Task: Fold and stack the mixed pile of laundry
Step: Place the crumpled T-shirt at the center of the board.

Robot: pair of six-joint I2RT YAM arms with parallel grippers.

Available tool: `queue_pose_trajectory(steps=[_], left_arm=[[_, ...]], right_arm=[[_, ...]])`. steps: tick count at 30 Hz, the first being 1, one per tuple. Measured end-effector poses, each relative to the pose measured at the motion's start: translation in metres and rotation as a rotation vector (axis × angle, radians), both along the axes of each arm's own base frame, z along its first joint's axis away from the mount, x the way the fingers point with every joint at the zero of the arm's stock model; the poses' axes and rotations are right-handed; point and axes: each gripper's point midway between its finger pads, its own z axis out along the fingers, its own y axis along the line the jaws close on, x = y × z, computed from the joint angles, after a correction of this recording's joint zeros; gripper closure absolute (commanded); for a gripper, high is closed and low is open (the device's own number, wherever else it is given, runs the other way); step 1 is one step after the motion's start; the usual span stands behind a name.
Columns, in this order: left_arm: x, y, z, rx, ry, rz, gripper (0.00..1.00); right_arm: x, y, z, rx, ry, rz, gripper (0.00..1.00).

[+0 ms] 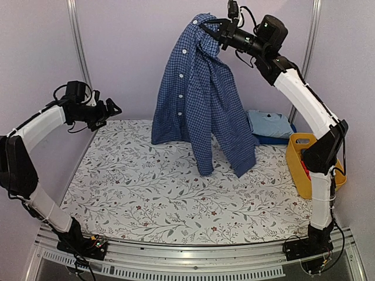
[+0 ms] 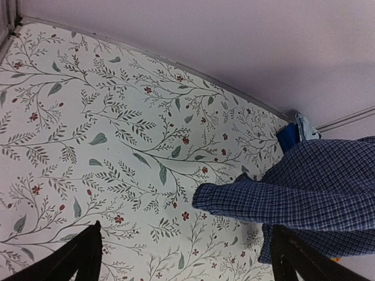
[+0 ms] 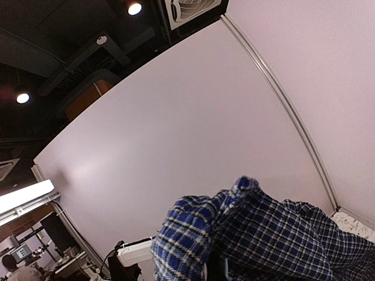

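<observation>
Floral-print cloth covers the table [image 1: 146, 199], with plain pale walls behind it. Above the far half hangs the blue small-check shirt [image 1: 199, 105], pinched high up near its collar by the right claw [image 1: 212, 28], which is clamped tight on a bunched fold. The shirt drapes full length, front open, and its lowest ends reach about to the tabletop (whether they touch I cannot tell).

It looks light and completely limp, with no stiffness to keep a shape, so it will likely swing and twist when moved. The thin woven fabric should grip well rather than slip. A sensible second hold would be the free shoulder or a hem corner, so the cloth can be stretched and laid flat.

The left claw [image 1: 112, 109] stands spread wide and empty, well apart from the shirt on the left. At the far right a light-blue folded garment [image 1: 268, 124] lies on a dark-blue piece [image 1: 275, 139], just beside the yellow basket [image 1: 296, 170].
</observation>
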Motion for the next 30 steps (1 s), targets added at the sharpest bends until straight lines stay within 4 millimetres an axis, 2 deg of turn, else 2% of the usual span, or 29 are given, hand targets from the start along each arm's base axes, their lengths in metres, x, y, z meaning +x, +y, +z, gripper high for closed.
queue_pose_trajectory(steps=[3, 5, 7, 9, 10, 11, 13, 14, 16, 18, 19, 20, 22, 24, 28, 30], left_arm=[[-0.005, 0.003, 0.006, 0.003, -0.013, 0.023, 0.00], [-0.007, 0.005, 0.009, 0.004, -0.019, 0.035, 0.00], [-0.009, 0.007, 0.012, 0.002, -0.023, 0.044, 0.00], [-0.010, 0.008, 0.013, 0.001, -0.029, 0.052, 0.00], [-0.011, 0.010, 0.014, 0.001, -0.031, 0.056, 0.00], [-0.012, 0.010, 0.013, 0.000, -0.031, 0.058, 0.00], [-0.015, 0.012, 0.013, 0.004, -0.036, 0.057, 0.00], [-0.017, 0.012, 0.012, 0.008, -0.039, 0.053, 0.00], [-0.023, 0.012, 0.009, 0.025, -0.040, 0.039, 0.00], [-0.029, 0.008, 0.005, 0.044, -0.043, 0.010, 0.00], [-0.033, 0.005, 0.002, 0.055, -0.044, -0.006, 0.00], [-0.037, 0.000, -0.002, 0.069, -0.044, -0.031, 0.00], [-0.044, -0.014, -0.012, 0.094, -0.035, -0.088, 0.00], [-0.053, -0.034, -0.024, 0.112, -0.017, -0.160, 0.00], [-0.069, -0.068, -0.061, 0.144, 0.063, -0.286, 0.00], [-0.075, -0.079, -0.083, 0.160, 0.118, -0.332, 0.02]], right_arm=[[-0.010, 0.030, -0.012, 0.015, 0.024, 0.084, 1.00], [-0.017, 0.036, -0.015, 0.012, 0.022, 0.121, 1.00], [-0.022, 0.034, -0.016, 0.007, 0.000, 0.146, 1.00], [-0.020, 0.022, -0.037, -0.040, 0.022, 0.153, 1.00], [-0.016, 0.012, -0.056, -0.073, 0.052, 0.144, 0.97], [-0.012, 0.000, -0.077, -0.106, 0.092, 0.128, 0.86], [-0.003, -0.035, -0.145, -0.196, 0.223, 0.064, 0.52], [0.000, -0.053, -0.178, -0.236, 0.288, 0.024, 0.43], [-0.002, -0.099, -0.268, -0.350, 0.478, -0.093, 0.16], [-0.012, -0.139, -0.343, -0.477, 0.646, -0.212, 0.10], [-0.021, -0.151, -0.370, -0.546, 0.702, -0.250, 0.10], [-0.030, -0.159, -0.388, -0.609, 0.732, -0.275, 0.10], [-0.043, -0.165, -0.400, -0.701, 0.733, -0.297, 0.11], [-0.047, -0.168, -0.396, -0.755, 0.695, -0.314, 0.14], [-0.036, -0.164, -0.376, -0.819, 0.597, -0.324, 0.16], [-0.029, -0.156, -0.378, -0.858, 0.567, -0.306, 0.17]])
